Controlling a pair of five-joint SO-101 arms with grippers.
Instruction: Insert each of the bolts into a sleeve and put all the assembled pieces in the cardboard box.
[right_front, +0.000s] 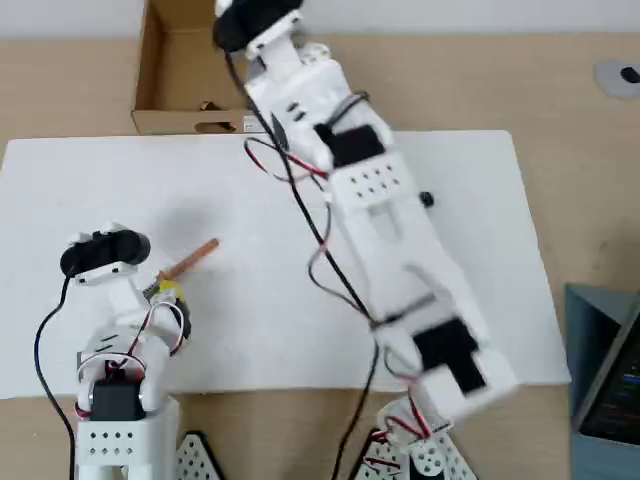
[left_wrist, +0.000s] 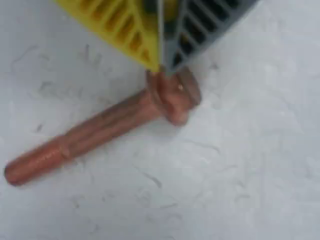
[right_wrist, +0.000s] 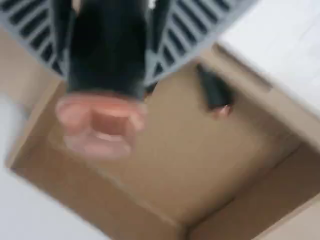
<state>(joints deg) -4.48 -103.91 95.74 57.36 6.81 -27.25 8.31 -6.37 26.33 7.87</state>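
A copper bolt (left_wrist: 95, 132) lies on the white mat (right_front: 250, 330); in the high view the bolt (right_front: 190, 259) sits left of centre. My left gripper (left_wrist: 161, 66), one yellow finger and one grey, is shut on nothing, its fingertips together over the bolt's head end. My right gripper (right_wrist: 107, 70) hangs over the open cardboard box (right_wrist: 150, 180), shut on a black sleeve (right_wrist: 107, 50) with a copper bolt head (right_wrist: 100, 125) poking out of it. A second sleeved bolt (right_wrist: 215, 92) lies inside the box. The right arm (right_front: 380, 200) stretches across the mat to the box (right_front: 160, 70).
A small black piece (right_front: 427, 199) rests on the mat beside the right arm. A dark device (right_front: 605, 370) sits off the mat at the right edge and a grey object (right_front: 620, 75) at the far right corner.
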